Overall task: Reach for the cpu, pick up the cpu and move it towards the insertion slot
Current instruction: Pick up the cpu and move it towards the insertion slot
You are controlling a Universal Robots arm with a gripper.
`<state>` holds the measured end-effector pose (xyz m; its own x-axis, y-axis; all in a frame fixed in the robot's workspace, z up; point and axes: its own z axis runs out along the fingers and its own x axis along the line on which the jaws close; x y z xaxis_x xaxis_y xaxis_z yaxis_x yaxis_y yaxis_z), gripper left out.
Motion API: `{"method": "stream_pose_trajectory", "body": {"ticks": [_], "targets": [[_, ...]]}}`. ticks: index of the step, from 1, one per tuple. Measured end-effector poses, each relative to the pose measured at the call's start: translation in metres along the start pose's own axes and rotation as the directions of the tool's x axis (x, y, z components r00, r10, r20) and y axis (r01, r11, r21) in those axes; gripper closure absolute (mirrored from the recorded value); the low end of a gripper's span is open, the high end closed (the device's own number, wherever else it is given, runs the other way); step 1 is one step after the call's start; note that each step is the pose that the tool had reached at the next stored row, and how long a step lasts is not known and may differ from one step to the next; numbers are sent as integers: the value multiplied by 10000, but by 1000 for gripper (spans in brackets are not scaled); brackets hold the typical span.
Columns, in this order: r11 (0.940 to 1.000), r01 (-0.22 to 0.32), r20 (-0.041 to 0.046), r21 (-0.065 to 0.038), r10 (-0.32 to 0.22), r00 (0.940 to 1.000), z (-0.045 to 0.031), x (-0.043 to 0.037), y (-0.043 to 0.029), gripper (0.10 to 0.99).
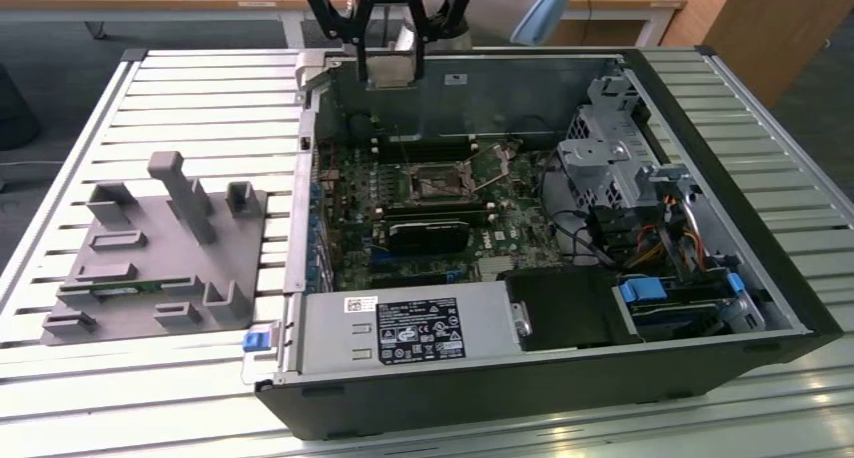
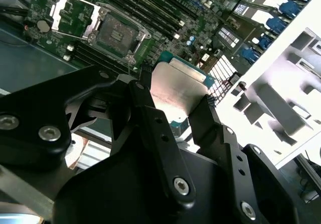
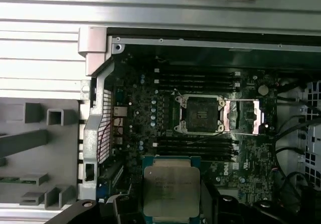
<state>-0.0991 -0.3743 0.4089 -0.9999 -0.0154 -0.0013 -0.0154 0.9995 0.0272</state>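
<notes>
My gripper (image 1: 387,50) hangs above the far wall of the open computer case (image 1: 747,228), shut on the cpu (image 1: 391,70). In both wrist views the cpu (image 2: 178,91) (image 3: 171,186) is a flat square chip with a silvery metal top, clamped by its edges between the two black fingers (image 2: 145,103). The insertion slot (image 1: 437,183) is a dark square socket with a silvery frame on the green motherboard, nearer the camera than the gripper in the exterior view. The socket (image 3: 199,114) (image 2: 118,33) lies open, its metal flap folded to one side, and the cpu is held clear above the board.
A grey holder block (image 1: 160,248) with upright posts sits on the slatted table at the exterior view's left. Inside the case are a black heatsink block (image 1: 427,233), a power supply (image 1: 400,328), a drive cage (image 1: 607,168) and cables. Memory slots (image 3: 198,81) flank the socket.
</notes>
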Motion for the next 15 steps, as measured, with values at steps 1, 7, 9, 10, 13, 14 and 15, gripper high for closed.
{"method": "stream_pose_trajectory", "body": {"ticks": [1, 7, 9, 10, 13, 14, 15], "targets": [[10000, 0, 0, 0, 0, 10000, 0, -18, 11, 545], [10000, 0, 0, 0, 0, 10000, 4, -111, 78, 545], [10000, 0, 0, 1, 0, 10000, 5, -137, 99, 545], [10000, 0, 0, 0, 0, 10000, 6, -149, 110, 545], [10000, 1, -1, 1, -1, 10000, 7, -193, 142, 545], [10000, 1, 0, 1, -1, 10000, 8, -208, 152, 545], [10000, 0, -1, 2, 0, 10000, 8, -223, 162, 545]]}}
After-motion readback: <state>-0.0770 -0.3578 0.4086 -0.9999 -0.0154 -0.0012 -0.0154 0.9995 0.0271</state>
